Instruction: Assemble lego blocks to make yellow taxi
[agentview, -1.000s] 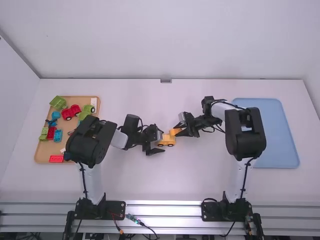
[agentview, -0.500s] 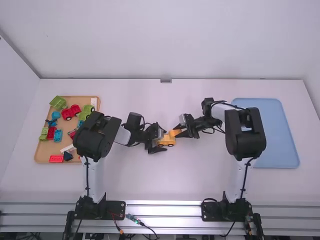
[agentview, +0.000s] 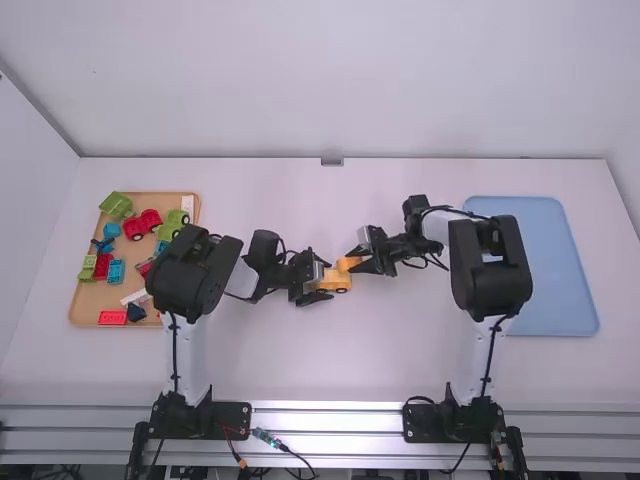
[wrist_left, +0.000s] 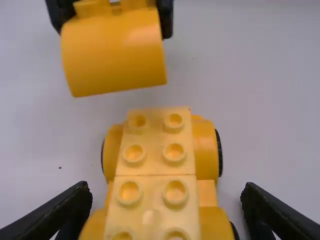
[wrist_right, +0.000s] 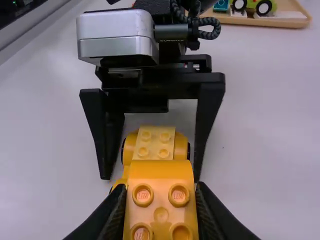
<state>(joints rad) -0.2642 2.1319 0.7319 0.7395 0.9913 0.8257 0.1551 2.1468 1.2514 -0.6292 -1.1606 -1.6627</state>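
Note:
The yellow wheeled base (agentview: 341, 282) stands near the table's middle; its studded top (wrist_left: 155, 150) shows in the left wrist view. My left gripper (agentview: 322, 281) is around the base's left part in the high view. In the left wrist view the left gripper (wrist_left: 166, 204) stands open, with gaps beside the base. Shut on the rounded orange-yellow block (agentview: 348, 263) is my right gripper (agentview: 355, 265). The right wrist view shows the right gripper (wrist_right: 160, 192) pinching that block (wrist_right: 161, 212), studs facing the camera. A gap separates block and base in the left wrist view.
At the left, a wooden tray (agentview: 88, 303) carries red, green and blue blocks, partly behind the left arm. A blue tray (agentview: 555, 270) lies at the right, its left part beneath the right arm.
The left arm has shifted slightly to the right, and its gripper has barely moved. The right arm and its block have barely moved.

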